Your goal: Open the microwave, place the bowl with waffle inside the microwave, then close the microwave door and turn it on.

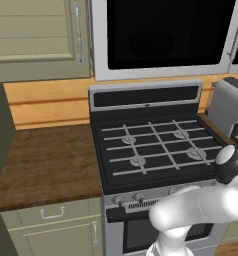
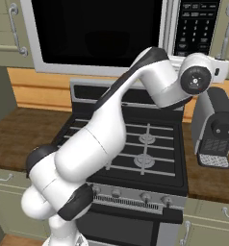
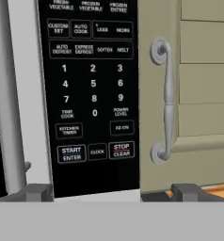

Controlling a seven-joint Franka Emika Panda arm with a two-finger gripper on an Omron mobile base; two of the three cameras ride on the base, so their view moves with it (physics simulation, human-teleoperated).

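Observation:
The microwave (image 1: 166,70) hangs above the stove with the microwave door (image 2: 97,33) shut, its black glass dark. The door's vertical bar handle (image 3: 3,94) runs along the left edge of the hand view. My gripper (image 3: 114,193) is open, with nothing between its widely spread fingertips (image 3: 38,192). It faces the black keypad panel (image 3: 90,94) from close by, level with the start button (image 3: 71,153) and the stop button (image 3: 121,149). In the right base view the arm's wrist (image 2: 197,79) is raised just below the keypad (image 2: 198,24). The bowl with waffle is out of view.
A black-topped gas stove (image 1: 156,145) sits under the microwave. A grey appliance (image 2: 216,127) stands on the counter to its right. A wooden counter (image 1: 46,160) lies to its left. Beige cabinet doors with silver handles (image 3: 165,99) flank the microwave.

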